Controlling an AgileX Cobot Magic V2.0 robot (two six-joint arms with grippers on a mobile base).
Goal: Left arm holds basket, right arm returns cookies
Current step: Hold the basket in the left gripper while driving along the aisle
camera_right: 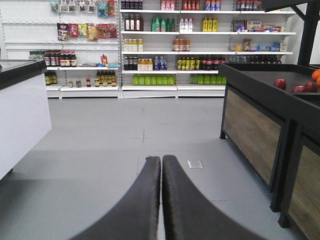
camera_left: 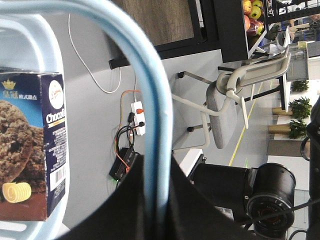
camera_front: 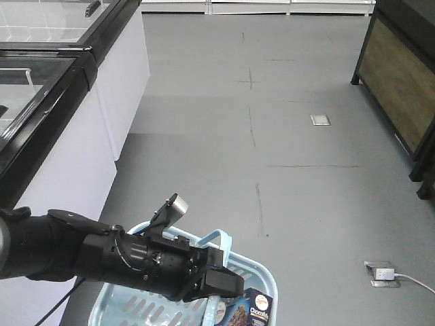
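- The left gripper (camera_front: 219, 282), at the bottom centre of the front view, is closed around the loop handle (camera_front: 212, 239) of the basket (camera_front: 266, 277). In the left wrist view the pale blue handle (camera_left: 148, 85) runs down between the black jaws at the bottom of the frame.
- The left arm (camera_front: 95, 255) reaches in from the lower left edge, thick and black, with loose cables and a small silver block on top.
- The basket is light blue with slotted sides and sits at the bottom edge of the front view, partly cut off by the frame.
- The cookies (camera_front: 255, 307) stand inside the basket, just right of the left gripper. In the left wrist view the navy box (camera_left: 31, 145) fills the left edge, within the basket rim (camera_left: 64, 165), barcode side showing.
- The right gripper (camera_right: 161, 163) rises from the bottom centre of the right wrist view. Its two dark fingers (camera_right: 145, 200) are pressed together with nothing between them, pointing down the aisle above grey floor.
- A white freezer cabinet (camera_front: 64, 153) with a black-framed glass lid lines the left side of the front view.
- A dark wood-panelled display stand (camera_front: 397, 88) sits at the upper right.
- A floor socket box (camera_front: 380, 273) with a white cable lies at the lower right.
- Shelves of bottles (camera_right: 170, 45) cross the top of the right wrist view, and red apples (camera_right: 281, 83) lie on the stand at the right.
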